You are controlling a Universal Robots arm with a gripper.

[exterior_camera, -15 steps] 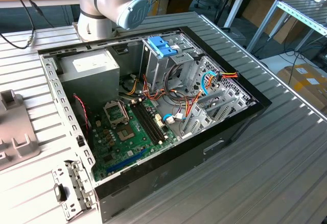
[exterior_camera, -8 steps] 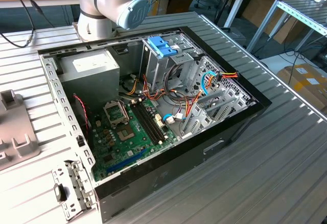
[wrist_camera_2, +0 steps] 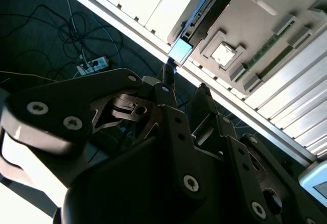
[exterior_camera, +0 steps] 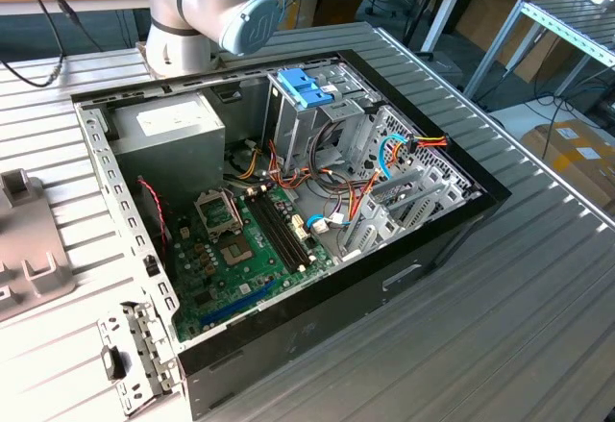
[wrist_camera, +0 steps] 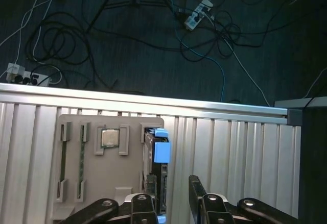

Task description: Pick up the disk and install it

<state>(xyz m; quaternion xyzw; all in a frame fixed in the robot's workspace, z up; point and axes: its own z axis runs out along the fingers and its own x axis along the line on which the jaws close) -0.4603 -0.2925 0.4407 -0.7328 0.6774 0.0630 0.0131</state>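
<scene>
The disk (wrist_camera: 159,152) stands on edge in a slot of a grey holder tray (wrist_camera: 92,188), its light-blue bracket along the side facing the camera. My gripper (wrist_camera: 171,184) hovers over the disk's near end, open, one finger to each side and nothing between them. In the second wrist view the same open gripper (wrist_camera_2: 185,81) points at the disk (wrist_camera_2: 204,9), which has a light-blue corner (wrist_camera_2: 180,51) nearest the fingertips. The open computer case (exterior_camera: 288,201) lies on the ribbed metal table, away from the gripper.
The holder tray (exterior_camera: 24,249) sits at the exterior view's left and also carries a processor chip (wrist_camera: 108,138) and a memory stick (wrist_camera: 82,155). Inside the case are a power supply (exterior_camera: 173,129), a motherboard (exterior_camera: 240,249), a blue tabbed piece (exterior_camera: 306,86) and cables. Cables lie on the floor beyond the table edge (wrist_camera: 153,100).
</scene>
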